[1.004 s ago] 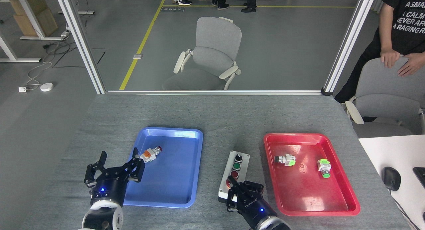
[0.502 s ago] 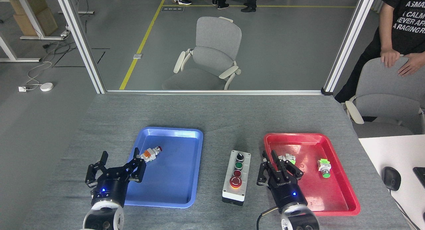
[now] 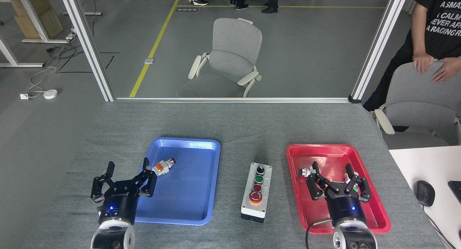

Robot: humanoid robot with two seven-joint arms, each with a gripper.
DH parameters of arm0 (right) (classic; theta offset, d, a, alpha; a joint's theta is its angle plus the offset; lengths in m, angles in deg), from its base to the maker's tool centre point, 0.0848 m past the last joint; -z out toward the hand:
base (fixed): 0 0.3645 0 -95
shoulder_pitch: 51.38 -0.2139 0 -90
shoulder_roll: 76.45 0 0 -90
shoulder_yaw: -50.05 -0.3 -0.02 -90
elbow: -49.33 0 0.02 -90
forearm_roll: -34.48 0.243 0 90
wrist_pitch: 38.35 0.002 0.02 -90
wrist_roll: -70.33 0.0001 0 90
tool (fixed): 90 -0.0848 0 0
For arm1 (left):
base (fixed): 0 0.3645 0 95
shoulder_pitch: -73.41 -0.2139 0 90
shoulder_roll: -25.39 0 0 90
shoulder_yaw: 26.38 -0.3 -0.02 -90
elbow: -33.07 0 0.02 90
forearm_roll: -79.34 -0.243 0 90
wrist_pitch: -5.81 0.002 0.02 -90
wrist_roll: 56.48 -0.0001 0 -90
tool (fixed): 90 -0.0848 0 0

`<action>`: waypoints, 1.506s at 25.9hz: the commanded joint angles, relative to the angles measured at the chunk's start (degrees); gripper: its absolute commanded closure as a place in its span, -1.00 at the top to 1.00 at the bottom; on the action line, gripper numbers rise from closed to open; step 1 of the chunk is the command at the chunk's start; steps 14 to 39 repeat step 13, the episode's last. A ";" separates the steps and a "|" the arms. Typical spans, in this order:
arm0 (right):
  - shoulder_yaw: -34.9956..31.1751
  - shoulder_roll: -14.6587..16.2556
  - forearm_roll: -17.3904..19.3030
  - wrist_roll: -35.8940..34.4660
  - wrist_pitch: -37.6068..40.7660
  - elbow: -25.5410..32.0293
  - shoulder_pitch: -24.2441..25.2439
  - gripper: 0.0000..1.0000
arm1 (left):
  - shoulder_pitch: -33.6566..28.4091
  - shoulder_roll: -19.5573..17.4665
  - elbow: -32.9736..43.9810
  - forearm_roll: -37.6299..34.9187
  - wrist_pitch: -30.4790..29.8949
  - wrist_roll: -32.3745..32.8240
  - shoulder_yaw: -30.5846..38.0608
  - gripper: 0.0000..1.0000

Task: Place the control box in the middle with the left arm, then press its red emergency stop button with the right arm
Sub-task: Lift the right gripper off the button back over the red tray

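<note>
The control box (image 3: 256, 192) is seen lying on the bare grey tabletop (image 3: 237, 126), between the blue tray (image 3: 182, 213) and the red tray (image 3: 363, 152), touching neither, with its long side running away from the robot. The red emergency stop button (image 3: 255, 197) is found at the near end of the row, and a yellow ring is lit around it; a smaller red button, a green one and a black knob are lined up beyond it. The right gripper (image 3: 338, 186) is held over the red tray, well apart from the box, with its jaws spread and nothing between them. The left gripper (image 3: 124, 180) is held at the near left corner of the blue tray, its jaws likewise apart and empty. The box is judged to be already in the middle. If a further press is called for, trouble may be caused in several ways: the spread claws could straddle the big button or catch the small red one just beyond it; the box could be slid or tipped by an off-centre push, since it is not held down; and the small switch parts (image 3: 309, 172) in the red tray, lying close to the right claws, could be knocked as the arm is swung across.
</note>
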 commanded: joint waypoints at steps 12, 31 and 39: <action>-1.52 0.47 0.00 -1.00 4.82 0.65 0.44 0.97 | 0.07 -0.16 -1.07 -0.09 -0.27 2.22 -0.03 0.97; -1.44 0.47 0.00 -1.44 4.55 0.65 0.52 0.97 | 0.07 -0.25 -0.98 -0.09 -0.27 2.84 -0.03 0.98; -1.44 0.47 0.00 -1.44 4.55 0.65 0.52 0.97 | 0.07 -0.25 -0.98 -0.09 -0.27 2.84 -0.03 0.98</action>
